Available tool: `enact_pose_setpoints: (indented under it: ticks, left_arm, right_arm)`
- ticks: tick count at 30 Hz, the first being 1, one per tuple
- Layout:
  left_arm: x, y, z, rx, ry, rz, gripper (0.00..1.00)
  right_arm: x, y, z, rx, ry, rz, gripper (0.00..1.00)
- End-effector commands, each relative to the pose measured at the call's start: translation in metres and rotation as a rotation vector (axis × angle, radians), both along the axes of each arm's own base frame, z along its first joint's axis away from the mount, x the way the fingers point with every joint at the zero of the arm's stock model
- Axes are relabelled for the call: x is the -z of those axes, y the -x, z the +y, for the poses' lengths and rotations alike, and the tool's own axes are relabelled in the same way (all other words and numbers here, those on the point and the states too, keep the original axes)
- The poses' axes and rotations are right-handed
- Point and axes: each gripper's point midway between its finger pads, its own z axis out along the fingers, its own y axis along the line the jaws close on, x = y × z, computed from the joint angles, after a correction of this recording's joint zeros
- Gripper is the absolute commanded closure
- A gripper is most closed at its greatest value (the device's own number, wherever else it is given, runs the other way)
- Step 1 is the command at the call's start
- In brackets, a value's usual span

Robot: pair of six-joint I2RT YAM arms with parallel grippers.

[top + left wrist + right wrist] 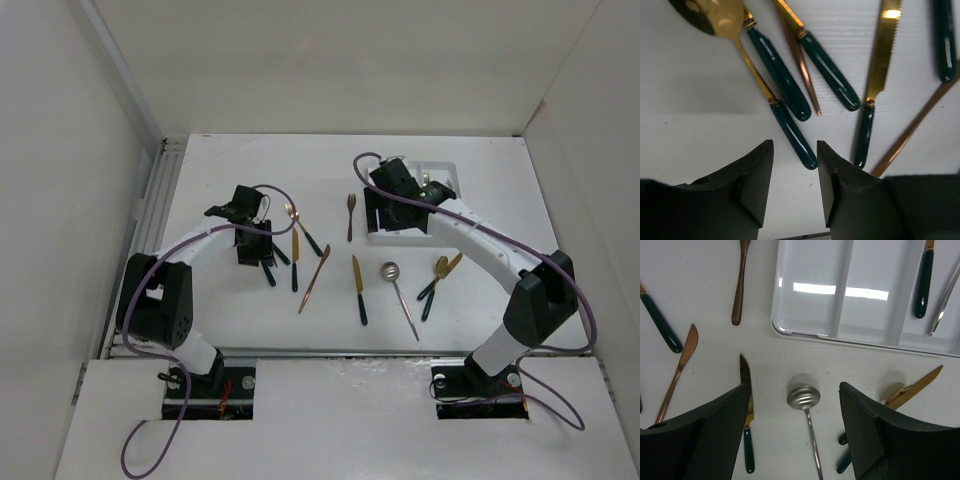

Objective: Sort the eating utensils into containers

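Observation:
The white three-compartment tray (pixel 447 172) lies at the back right, partly hidden by my right arm. In the right wrist view its right compartment (pixel 940 337) holds a green-handled utensil (pixel 923 282) and a silver one (pixel 944 307). My right gripper (pixel 383 205) (pixel 792 390) is open and empty, high above the silver spoon (pixel 398 290) (pixel 804 396). My left gripper (pixel 252 248) (pixel 795 150) is partly closed and empty. The tip of a gold spoon's green handle (pixel 792 135) lies just ahead of its fingertips. More green-handled pieces (pixel 782 77) and a gold knife (pixel 879 70) lie beyond.
On the table lie a copper fork (pixel 350 215) (pixel 740 287), a copper knife (pixel 314 278) (pixel 681 362), a gold knife (pixel 358 290) (pixel 746 415), and a gold spoon and knife (pixel 438 278) near the right arm. White walls enclose the table on three sides.

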Motion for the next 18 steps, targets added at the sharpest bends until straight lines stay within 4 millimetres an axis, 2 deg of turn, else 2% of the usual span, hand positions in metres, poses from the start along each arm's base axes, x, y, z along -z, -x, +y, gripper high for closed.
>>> enact_pose_setpoints:
  ticks: [1, 6, 12, 14, 17, 18]
  left_arm:
    - [0.011, 0.017, 0.011, -0.107, -0.027, 0.088, 0.63]
    - [0.038, 0.042, 0.011, -0.14, -0.029, 0.213, 0.65]
    - [0.052, 0.038, 0.011, -0.142, -0.042, 0.227, 0.66]
    - [0.056, 0.031, 0.018, -0.156, -0.084, 0.209, 0.66]
    - [0.065, 0.032, 0.028, -0.177, -0.125, 0.228, 0.65]
    - [0.065, 0.03, 0.031, -0.189, -0.124, 0.229, 0.65]
  right_arm:
    - [-0.028, 0.001, -0.01, 0.057, -0.029, -0.08, 0.22]
    - [-0.022, -0.003, -0.02, 0.067, 0.005, -0.071, 0.22]
    - [-0.009, -0.008, -0.034, 0.063, 0.058, -0.041, 0.22]
    - [-0.009, -0.012, -0.043, 0.077, 0.065, -0.04, 0.22]
    - [-0.015, -0.014, -0.052, 0.093, 0.059, -0.059, 0.22]
    - [-0.011, -0.012, -0.053, 0.092, 0.065, -0.048, 0.22]
